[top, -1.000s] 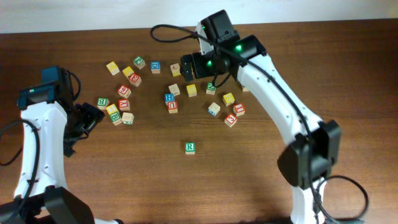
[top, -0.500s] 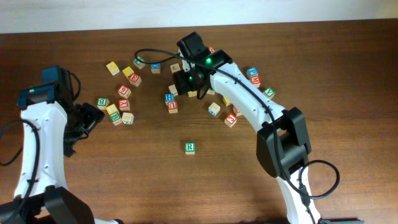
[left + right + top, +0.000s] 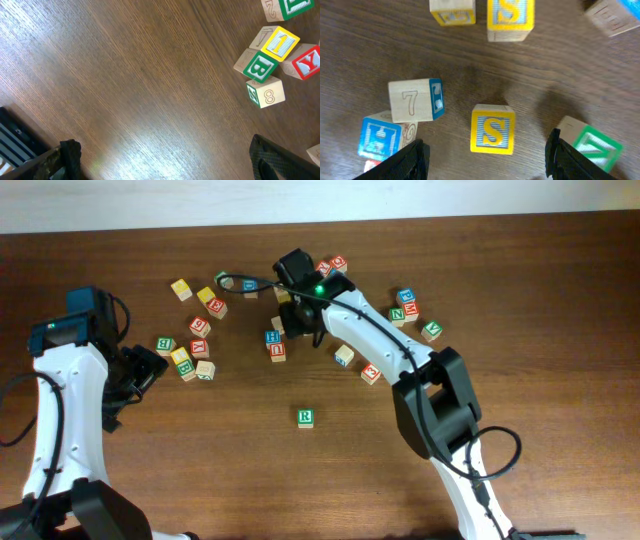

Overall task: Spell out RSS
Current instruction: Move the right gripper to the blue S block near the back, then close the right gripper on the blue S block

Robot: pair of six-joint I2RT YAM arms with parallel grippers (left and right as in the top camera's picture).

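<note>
Over a dark wooden table strewn with alphabet cubes: right gripper lowered into the scatter at the far middle, jaws partway open and astride a yellow S cube, a clear strip of wood on either side, fingers touching nothing and holding nothing. Face-up on that cube, a yellow S on a striped panel. Just beyond it in the wrist view, near the top edge, a second yellow S cube, beside another yellow-edged cube with an unreadable face. On one flank of the fingers, a pale cube marked 7 just beside a blue H cube; on the other flank, a green-bordered cube close against the finger. Well apart from the scatter, alone on open wood toward the near side of the table, the green R cube, letter up. At the table's left, left gripper hanging over bare wood, jaws spread wide, nothing between them. Off to one side in its wrist view, a small huddle of cubes pressed close together: a yellow 1, a green B, a pale 8 and a red Y. At the far right of the spread, a cluster of red, blue and green cubes, clear of both arms.
</note>
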